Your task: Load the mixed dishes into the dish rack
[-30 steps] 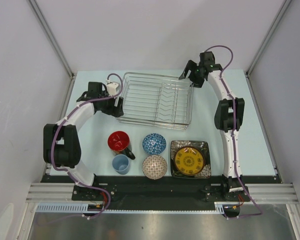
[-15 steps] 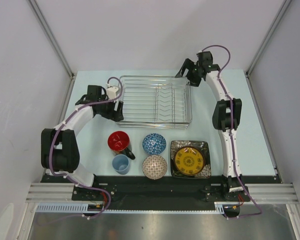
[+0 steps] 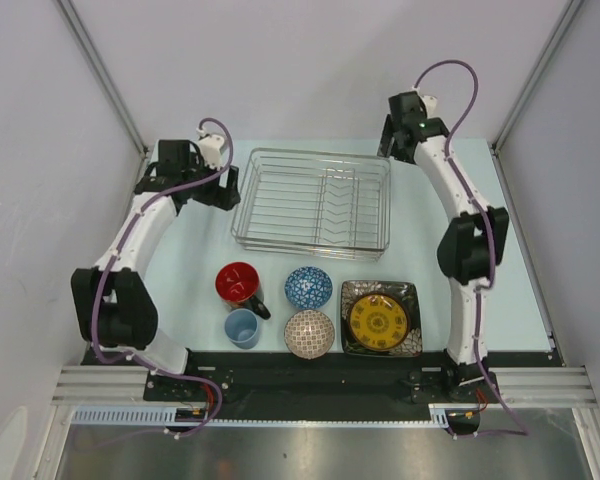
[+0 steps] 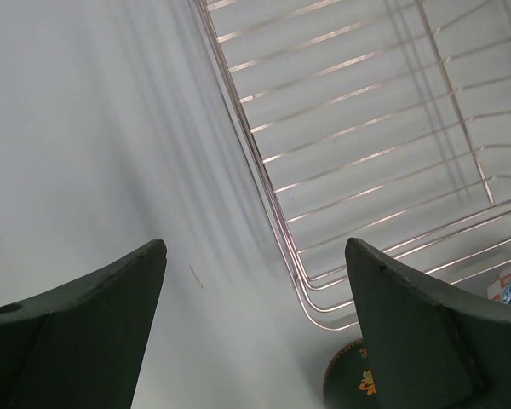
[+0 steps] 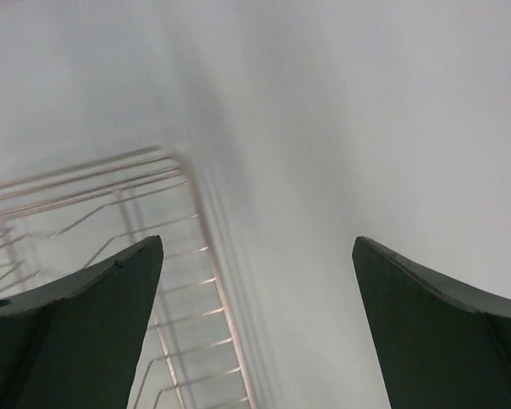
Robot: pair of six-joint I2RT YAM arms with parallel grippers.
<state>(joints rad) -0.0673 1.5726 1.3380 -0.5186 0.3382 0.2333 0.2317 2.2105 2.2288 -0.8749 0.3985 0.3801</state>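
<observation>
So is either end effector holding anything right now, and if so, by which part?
Nothing is held. The left end effector and the right end effector are both open and empty, each beside the dish rack.

No legible txt/labels (marks on yellow plate (image 3: 378, 319) too small)

The pale-blue tabletop (image 3: 412, 232) is carrying the empty wire dish rack (image 3: 310, 200) across its far middle. Nearer the arm bases, four dishes are standing apart from the rack: the red-inside mug (image 3: 240, 284) with the light-blue cup (image 3: 242, 327) just in front of it, and the blue-patterned bowl (image 3: 308, 287) with the pinkish-beige bowl (image 3: 309, 333) in front of it. The dark square plate (image 3: 352, 345) is lying just to the right of the bowls.
</observation>
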